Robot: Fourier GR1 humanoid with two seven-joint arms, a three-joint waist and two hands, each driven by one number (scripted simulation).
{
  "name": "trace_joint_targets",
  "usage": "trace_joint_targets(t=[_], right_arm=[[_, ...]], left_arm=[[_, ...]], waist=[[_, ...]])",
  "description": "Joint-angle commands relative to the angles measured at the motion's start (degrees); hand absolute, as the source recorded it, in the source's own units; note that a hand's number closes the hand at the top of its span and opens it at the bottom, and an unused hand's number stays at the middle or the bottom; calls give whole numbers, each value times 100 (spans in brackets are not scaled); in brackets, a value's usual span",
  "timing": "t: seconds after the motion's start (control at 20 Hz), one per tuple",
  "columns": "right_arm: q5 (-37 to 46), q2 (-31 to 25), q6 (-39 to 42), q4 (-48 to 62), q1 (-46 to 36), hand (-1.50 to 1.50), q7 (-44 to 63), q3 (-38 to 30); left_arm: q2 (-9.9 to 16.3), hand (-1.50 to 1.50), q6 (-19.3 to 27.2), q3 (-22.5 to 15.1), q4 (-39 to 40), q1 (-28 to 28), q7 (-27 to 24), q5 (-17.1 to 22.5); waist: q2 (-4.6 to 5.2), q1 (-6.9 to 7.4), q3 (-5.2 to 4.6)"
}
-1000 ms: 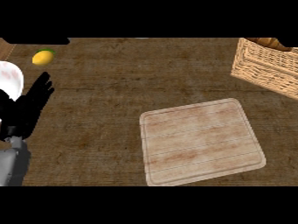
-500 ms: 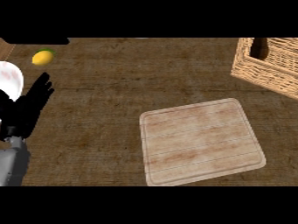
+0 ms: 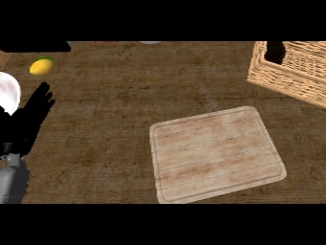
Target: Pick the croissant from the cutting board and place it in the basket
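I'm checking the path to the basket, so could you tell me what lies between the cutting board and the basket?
Nothing: in the head view, only bare brown counter separates the cutting board from the basket. No croissant shows on the board.

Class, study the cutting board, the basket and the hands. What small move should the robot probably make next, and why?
Probably none: the right hand is already out of the basket. The cutting board lies bare, and a dark shape, likely the croissant in shadow, sits inside the basket, so the placing seems done or nearly done. The left hand rests open at the view's left.
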Motion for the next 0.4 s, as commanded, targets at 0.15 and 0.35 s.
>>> trace_joint_targets(t=[0.15, 0.35], right_arm=[[-829, -958, 1871, 130, 1469, -150, -379, -602], [-1193, -1266, 2536, 228, 1934, -150, -584, -777]], left_arm=[[106, 0, -143, 85, -159, 206, -39, 98], [-93, 0, 46, -138, -285, 33, 180, -60]], waist=[[4, -4, 5], [16, 47, 3]])
